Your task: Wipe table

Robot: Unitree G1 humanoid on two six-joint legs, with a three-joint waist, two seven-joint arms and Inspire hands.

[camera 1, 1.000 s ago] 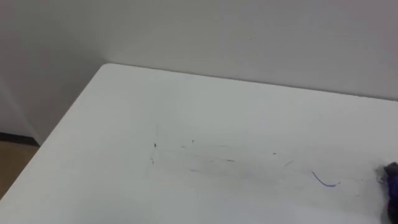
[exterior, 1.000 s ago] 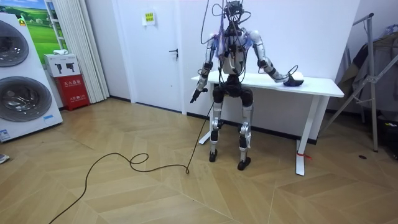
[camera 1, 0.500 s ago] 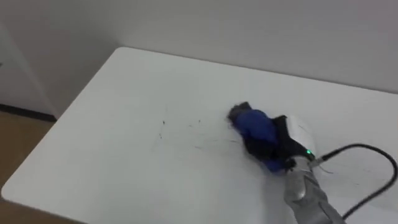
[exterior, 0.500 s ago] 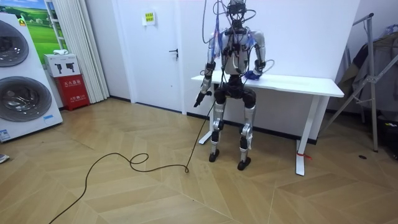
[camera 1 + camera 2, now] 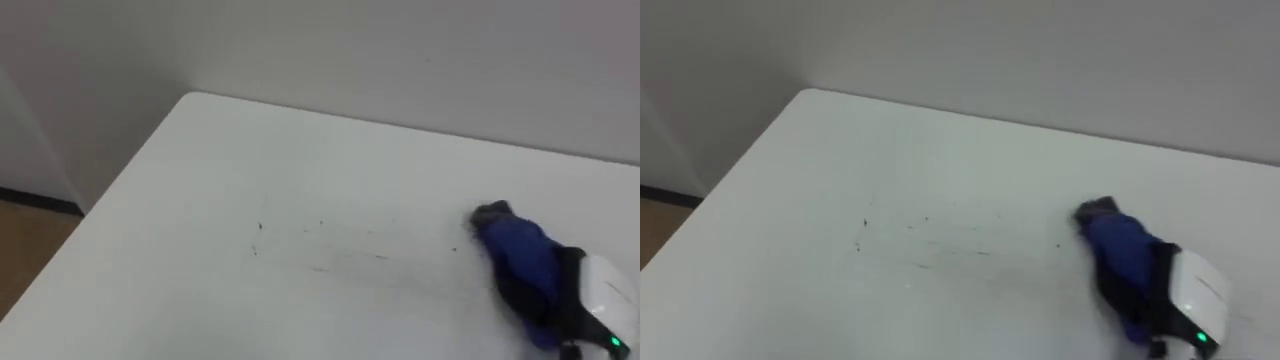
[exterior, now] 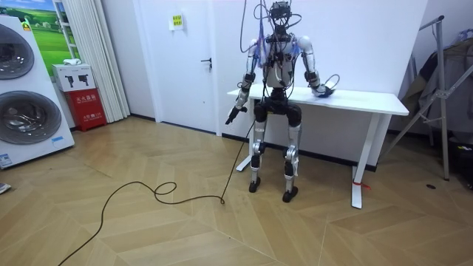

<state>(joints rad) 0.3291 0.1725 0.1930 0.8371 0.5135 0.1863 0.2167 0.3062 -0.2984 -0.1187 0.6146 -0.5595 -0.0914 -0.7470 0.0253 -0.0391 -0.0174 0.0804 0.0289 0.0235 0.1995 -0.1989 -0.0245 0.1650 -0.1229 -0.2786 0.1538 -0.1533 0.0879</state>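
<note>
**Blue cloth on the counter, right of the marks**

I have the robot standing at the white counter (image 5: 180, 190), facing the wall (image 5: 400, 50) behind it. Its right robot hand (image 5: 604, 300) lies on the counter top at the right side of the eye views. The blue cloth (image 5: 520, 258) is bunched ahead of the hand and touches the surface. The cloth covers the front of that hand, so I cannot tell whether it is clamped on the cloth or only pressing it down. Faint dark scribbles (image 5: 320, 245) lie on the counter to the left of the cloth. In the room view the left robot hand (image 6: 233, 115) hangs low off the counter's end; I cannot tell its grip from here.
</note>
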